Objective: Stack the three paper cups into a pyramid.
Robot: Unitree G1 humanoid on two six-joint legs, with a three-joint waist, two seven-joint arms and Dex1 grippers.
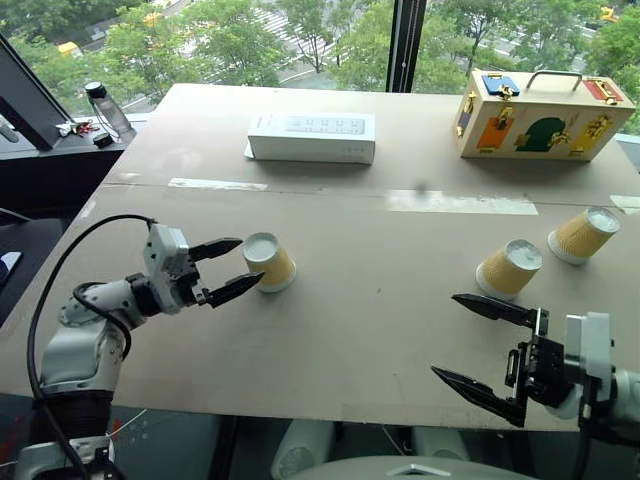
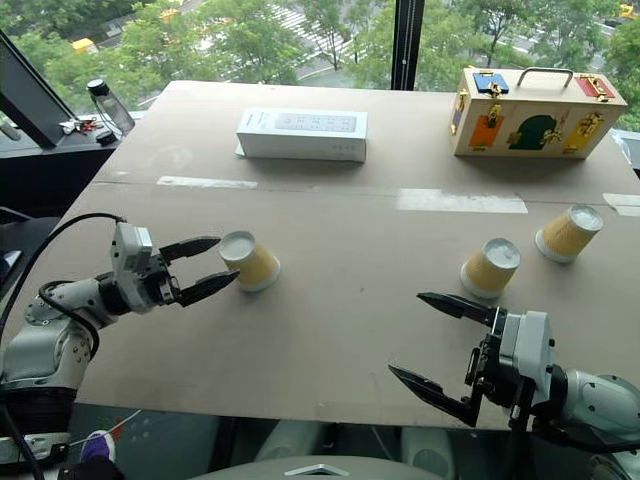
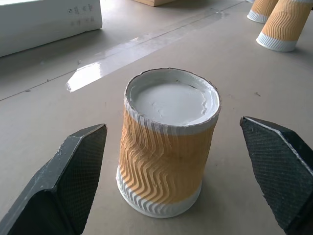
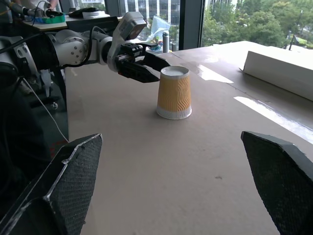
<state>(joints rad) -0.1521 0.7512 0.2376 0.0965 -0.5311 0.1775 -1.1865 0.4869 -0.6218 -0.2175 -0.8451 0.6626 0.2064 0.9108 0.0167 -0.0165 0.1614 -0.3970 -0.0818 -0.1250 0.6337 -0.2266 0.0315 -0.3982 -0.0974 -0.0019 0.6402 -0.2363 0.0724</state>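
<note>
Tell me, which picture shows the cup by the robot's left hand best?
The left wrist view: the upside-down cup stands close between the open jaws of the left gripper, showing its ribbed sides and white base. The eye views show it small on the table. The right wrist view shows it side-on, farther off.

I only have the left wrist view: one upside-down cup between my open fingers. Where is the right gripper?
Observer: The right gripper hangs open over the table's near edge, holding nothing.
Operator: Which cup is closest to it?
Observer: The middle cup, upside down, just beyond its upper finger.
Operator: Is the left gripper touching its cup?
Observer: No. The left gripper has its fingers either side of the left cup, with gaps showing.
</note>
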